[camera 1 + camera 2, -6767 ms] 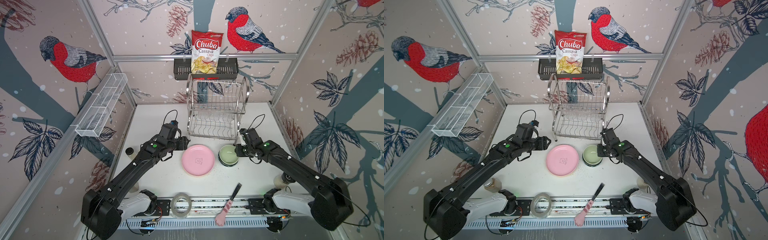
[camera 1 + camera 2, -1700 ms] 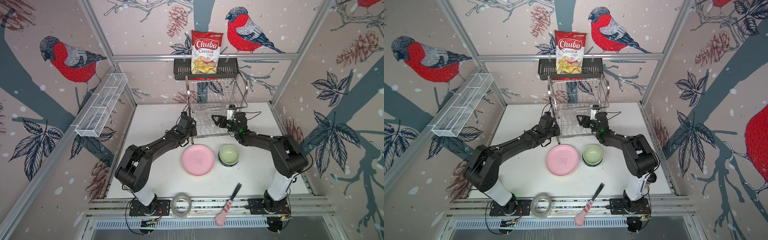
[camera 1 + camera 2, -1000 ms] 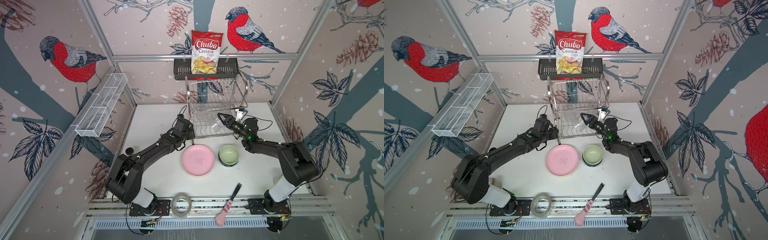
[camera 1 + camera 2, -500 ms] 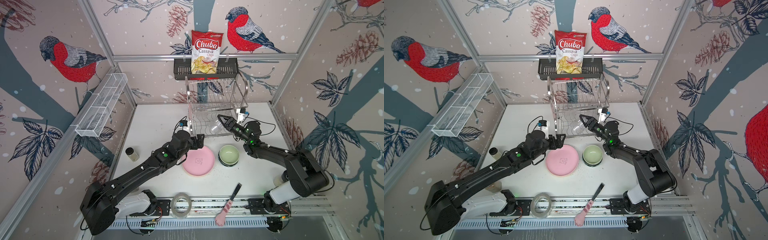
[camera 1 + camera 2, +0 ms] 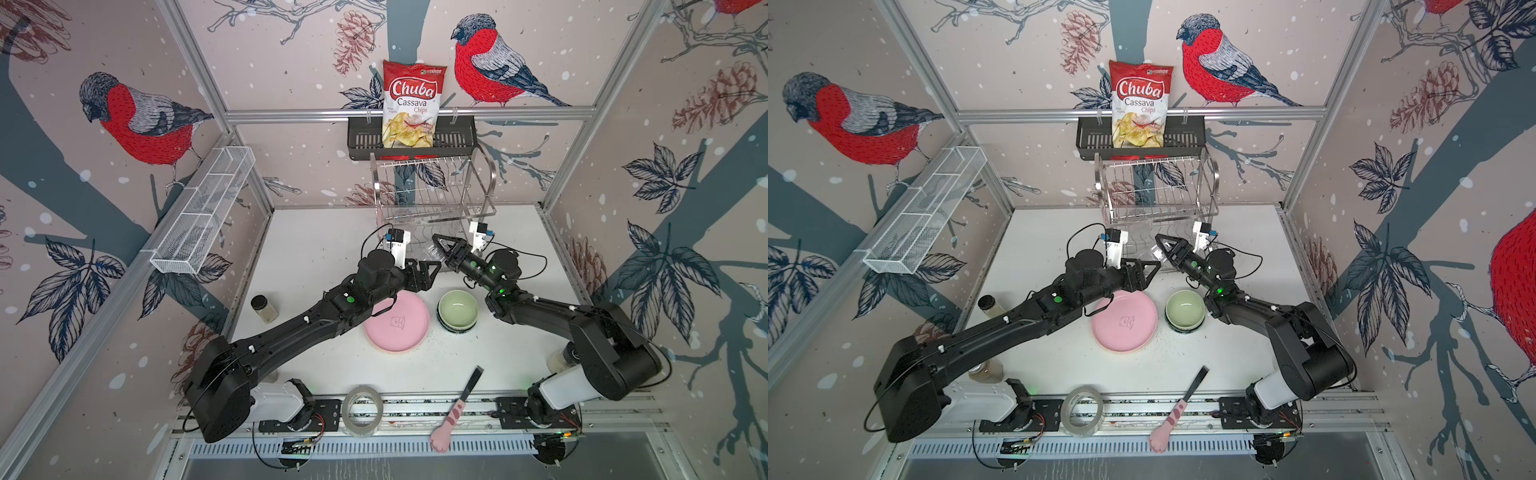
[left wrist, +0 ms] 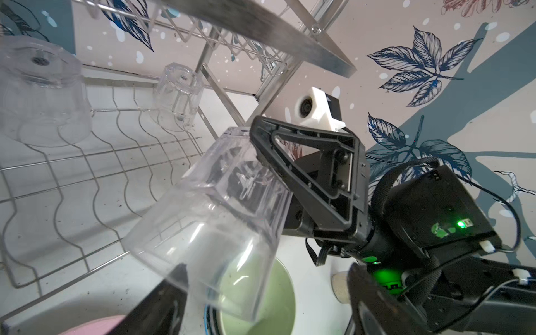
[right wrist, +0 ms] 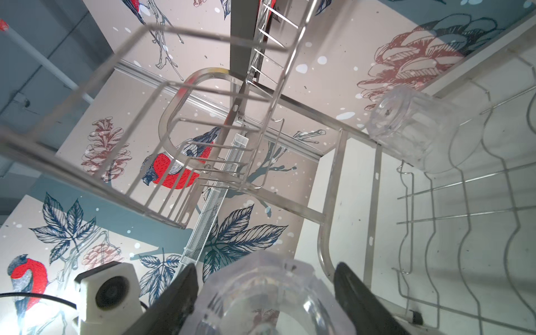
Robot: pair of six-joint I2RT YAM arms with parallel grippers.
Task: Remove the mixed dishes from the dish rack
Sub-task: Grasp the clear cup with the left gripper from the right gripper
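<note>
Table (image 5: 316, 249): white, faintly speckled; pink plate (image 5: 399, 328) and green bowl (image 5: 457, 311) lie before the dish rack (image 5: 432, 195).
Walls (image 5: 291, 62): bullfinch wallpaper.
Right gripper (image 7: 265, 266): pinches a tilted glass (image 6: 217, 208) just outside the rack.
Left gripper (image 5: 426, 274): spread, near that glass.

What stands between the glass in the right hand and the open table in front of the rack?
The open left hand sits close beside the glass held by the right hand. Just in front, the pale green bowl and pink plate take up the nearest table; bare surface lies beside them.
</note>
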